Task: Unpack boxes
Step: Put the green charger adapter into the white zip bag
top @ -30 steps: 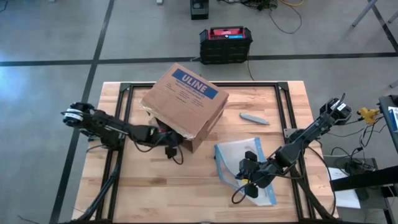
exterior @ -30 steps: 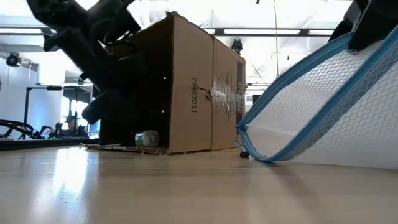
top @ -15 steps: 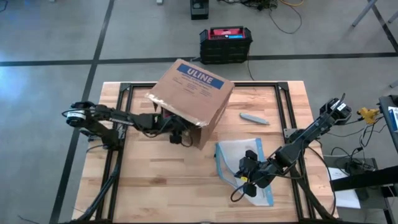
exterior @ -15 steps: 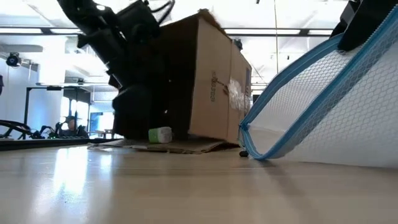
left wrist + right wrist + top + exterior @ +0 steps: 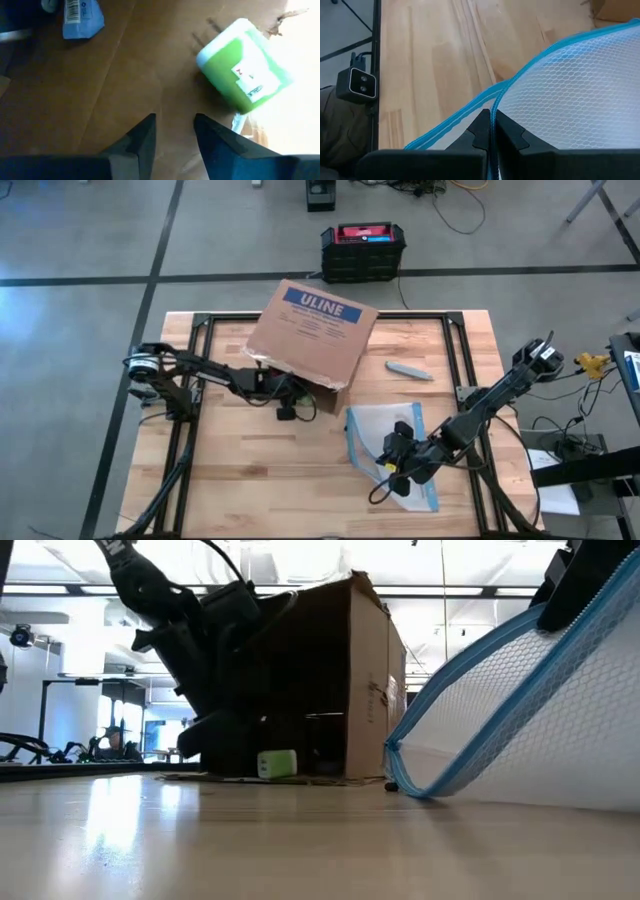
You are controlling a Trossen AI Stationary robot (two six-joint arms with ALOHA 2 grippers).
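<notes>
Clearly the cardboard box (image 5: 312, 330) sits upper centre, tipped open so the left gripper (image 5: 174, 131), fingers parted and empty, reaches its green item (image 5: 245, 72); the right gripper (image 5: 490, 131) pinches the mesh pouch (image 5: 392, 450).

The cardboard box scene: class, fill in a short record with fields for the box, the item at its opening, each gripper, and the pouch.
box: brown cardboard box, blue ULINE label up, open side facing the left arm
item: green-and-white container lying on a flap at the opening
left gripper: open, empty, reaching into the box mouth
right gripper: shut on the mesh pouch edge
pouch: blue-edged mesh pouch, beside the box
</notes>
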